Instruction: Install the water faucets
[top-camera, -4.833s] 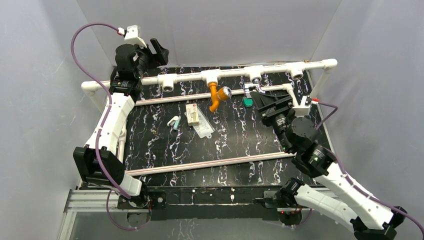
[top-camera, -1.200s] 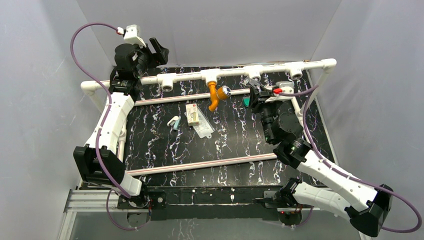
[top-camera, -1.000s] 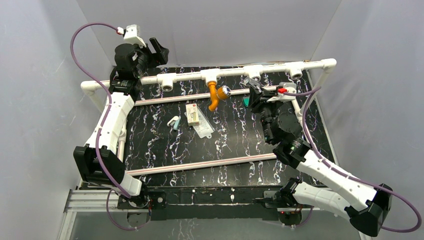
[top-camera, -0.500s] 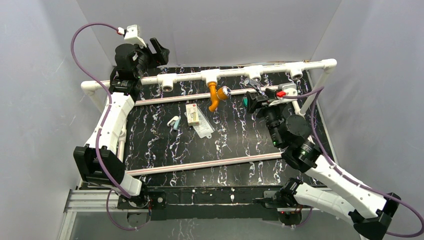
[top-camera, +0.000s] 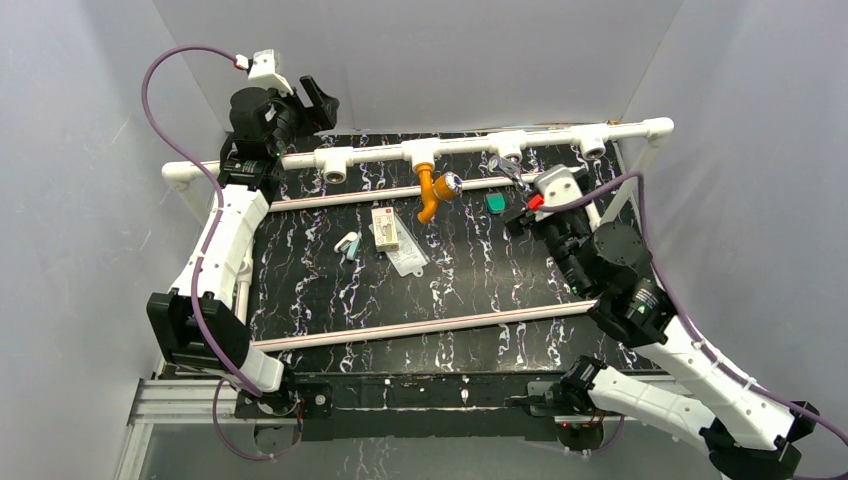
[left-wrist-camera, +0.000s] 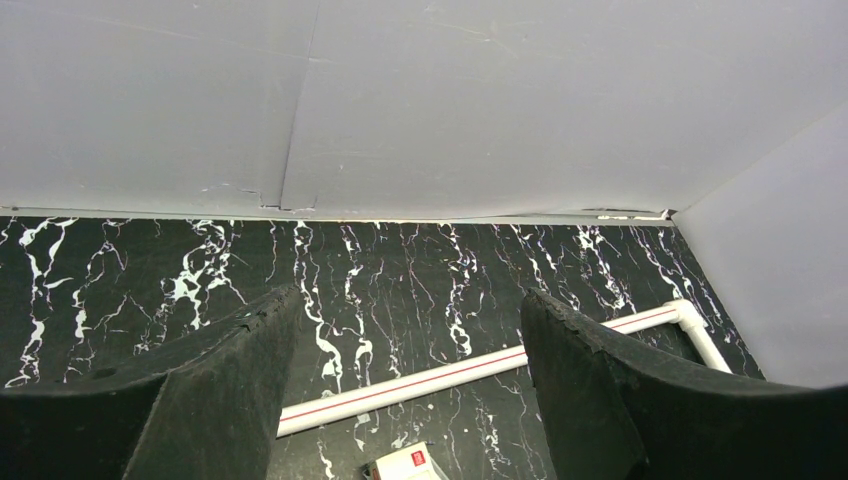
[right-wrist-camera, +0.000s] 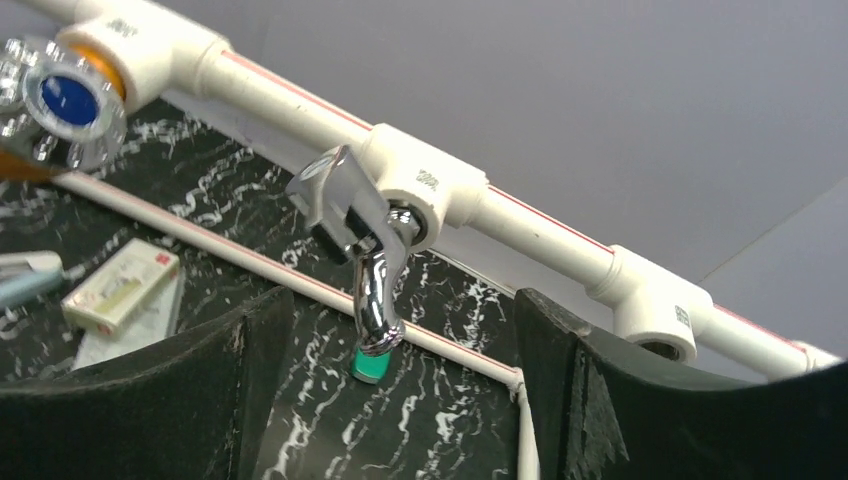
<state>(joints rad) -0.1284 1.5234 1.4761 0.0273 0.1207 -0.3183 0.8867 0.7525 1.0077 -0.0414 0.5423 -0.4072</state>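
1. Right wrist view: the right gripper has its jaws spread wide and grasps nothing. The chrome faucet sits beyond the fingertips, seated in a tee socket of the white pipe, with its spout hanging down. Neither finger touches it.
2. A green block shows directly under the spout tip in this view, and contact cannot be judged from here. The top external view shows the block lying on the table, apart from the faucet.
3. The orange faucet appears at the wrist view's left edge as little more than its shiny knob. The top external view shows its whole body hanging from the next socket to the left, spout curving toward the table.
4. Left wrist view: the left gripper is also spread wide, with nothing between its fingers. It sees only marbled surface, the far rail, a corner of the card box and the grey wall, and neither faucet. From above, this gripper hangs high over the far left corner, near that wall.
5. Edges: the white pipe runs along the table's far edge, and walls close in on three sides. The right-hand leg of the pipe frame stands just beside the right arm.
6. Room: the card box, a plastic bag and a white-and-teal item lie left of centre, well apart from the right gripper. The near rail crosses between them and the arm bases.
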